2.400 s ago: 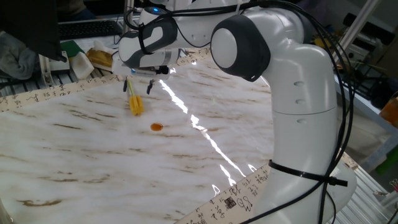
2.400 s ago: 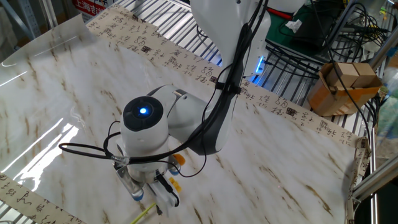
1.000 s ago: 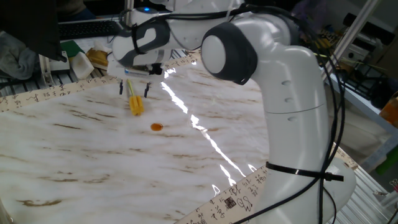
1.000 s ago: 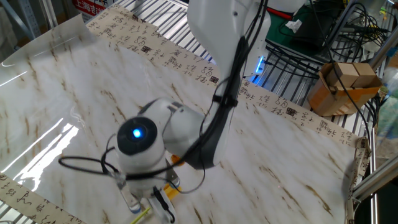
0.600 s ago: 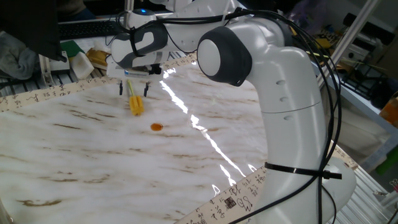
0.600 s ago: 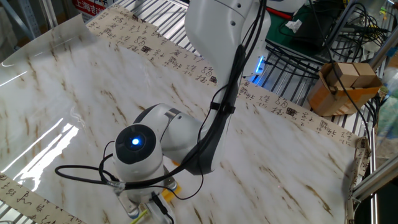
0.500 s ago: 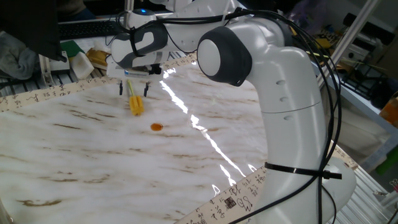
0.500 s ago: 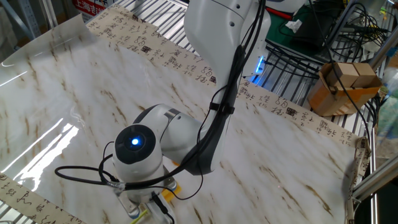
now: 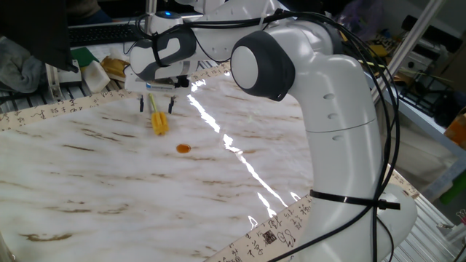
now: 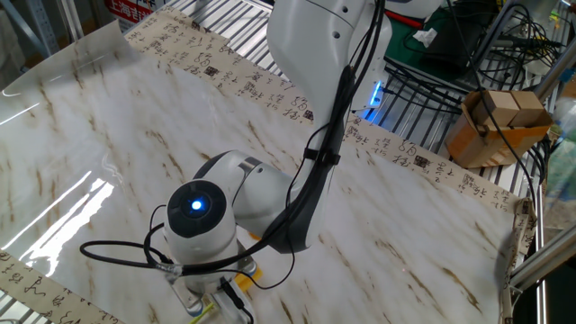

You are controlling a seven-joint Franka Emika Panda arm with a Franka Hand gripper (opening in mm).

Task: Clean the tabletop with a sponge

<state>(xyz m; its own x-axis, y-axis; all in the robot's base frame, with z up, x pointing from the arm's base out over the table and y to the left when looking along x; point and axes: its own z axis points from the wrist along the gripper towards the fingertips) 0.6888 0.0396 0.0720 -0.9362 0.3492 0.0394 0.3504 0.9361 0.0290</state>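
So your arm is stretched way out over the far side of the tabletop point(image 9: 109, 182), wrist pointing straight down. The gripper point(image 9: 156, 105) is spread apart, one finger on each side of the sponge point(image 9: 158, 118), straddling its stick handle without pinching it. The sponge lies flat on the marble near the beige printed strip point(image 9: 65, 109), with the little orange stain point(image 9: 183, 148) close by toward the arm's base.

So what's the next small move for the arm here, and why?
Probably stay at this height and close on the handle. The gripper hangs open with its fingers either side of the sponge, which lies flat on the tabletop, ungrasped. The orange stain beside it is not yet wiped.
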